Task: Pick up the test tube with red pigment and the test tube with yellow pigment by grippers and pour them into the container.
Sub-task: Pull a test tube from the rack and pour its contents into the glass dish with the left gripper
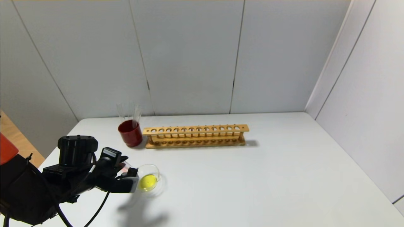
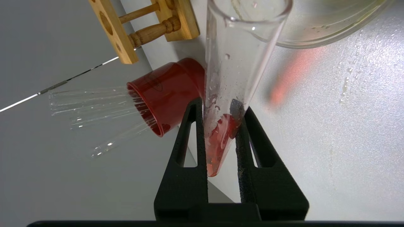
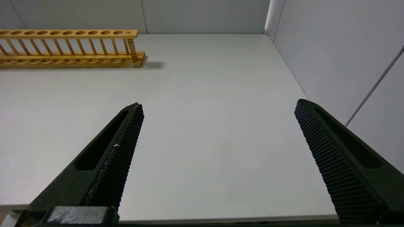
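Note:
My left gripper (image 1: 132,178) (image 2: 221,105) is shut on the test tube with red pigment (image 2: 235,60), gripping it around its middle; the red liquid sits in its closed end. The tube lies tilted, its open mouth at the rim of the container (image 1: 148,165) (image 2: 325,31). That clear dish stands at the front left of the table and has yellow liquid (image 1: 147,182) in it. No test tube with yellow pigment is in view. My right gripper (image 3: 218,104) shows only in its own wrist view, open and empty above the table's near right part.
A dark red cup (image 1: 130,134) (image 2: 170,91) with several clear, colourless tubes stands behind the dish. To its right is an empty wooden tube rack (image 1: 195,135) (image 3: 69,47). White walls close in the table at the back and right.

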You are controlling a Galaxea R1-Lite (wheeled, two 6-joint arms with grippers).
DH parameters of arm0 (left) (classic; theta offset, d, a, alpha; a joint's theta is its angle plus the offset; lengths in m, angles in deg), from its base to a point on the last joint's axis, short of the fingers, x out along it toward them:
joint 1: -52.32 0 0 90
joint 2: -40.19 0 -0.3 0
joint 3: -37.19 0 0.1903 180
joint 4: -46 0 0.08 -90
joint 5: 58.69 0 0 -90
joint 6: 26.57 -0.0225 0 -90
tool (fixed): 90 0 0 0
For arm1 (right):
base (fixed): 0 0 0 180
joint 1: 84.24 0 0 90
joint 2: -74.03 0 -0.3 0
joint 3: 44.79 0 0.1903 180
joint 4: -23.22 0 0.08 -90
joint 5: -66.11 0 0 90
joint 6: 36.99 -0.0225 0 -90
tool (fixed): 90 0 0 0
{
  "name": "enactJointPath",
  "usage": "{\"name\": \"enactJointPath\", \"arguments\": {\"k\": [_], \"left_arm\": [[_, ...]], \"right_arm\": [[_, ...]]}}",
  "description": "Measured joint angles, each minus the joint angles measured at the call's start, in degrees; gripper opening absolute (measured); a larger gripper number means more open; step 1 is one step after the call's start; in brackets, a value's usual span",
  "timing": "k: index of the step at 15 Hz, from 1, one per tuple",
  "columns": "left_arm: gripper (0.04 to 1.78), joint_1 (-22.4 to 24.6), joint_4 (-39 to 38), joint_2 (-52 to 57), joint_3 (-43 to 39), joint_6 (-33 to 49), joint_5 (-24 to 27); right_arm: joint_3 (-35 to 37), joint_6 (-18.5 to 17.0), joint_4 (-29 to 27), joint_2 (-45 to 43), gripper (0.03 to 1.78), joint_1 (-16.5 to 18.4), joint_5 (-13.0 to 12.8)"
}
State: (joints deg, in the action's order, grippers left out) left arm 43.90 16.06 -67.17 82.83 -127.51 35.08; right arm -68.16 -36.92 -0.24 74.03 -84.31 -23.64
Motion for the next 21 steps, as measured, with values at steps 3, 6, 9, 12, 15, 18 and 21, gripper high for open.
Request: {"name": "enactJointPath", "arguments": {"k": [3,6,9,12,15,18,21], "left_arm": [[0.31,-0.45,-0.13,-0.93,1.04,-0.28,-0.02],[0.31,-0.48,-1.45,-1.38,1.26,-4.44,-0.02],[0.31,-0.48,-1.93,-1.43,0.94,-8.27,0.00],[0.31,-0.52,-2.10,-1.57,0.90,-9.64,-0.57],[0.31,-0.55,-2.50,-2.04,1.04,-9.70,-1.73],[0.31,-1.57,-3.19,-2.36,1.12,-11.17,-2.19],[0.31,-2.44,-3.99,-2.83,1.26,-12.00,-3.56]], "right_arm": [[0.00,0.00,0.00,0.00,1.75,0.00,-0.02],[0.00,0.00,0.00,0.00,1.75,0.00,0.00],[0.00,0.00,0.00,0.00,1.75,0.00,-0.02],[0.00,0.00,0.00,0.00,1.75,0.00,0.00],[0.00,0.00,0.00,0.00,1.75,0.00,0.00],[0.00,0.00,0.00,0.00,1.75,0.00,0.00],[0.00,0.00,0.00,0.00,1.75,0.00,0.00]]}}
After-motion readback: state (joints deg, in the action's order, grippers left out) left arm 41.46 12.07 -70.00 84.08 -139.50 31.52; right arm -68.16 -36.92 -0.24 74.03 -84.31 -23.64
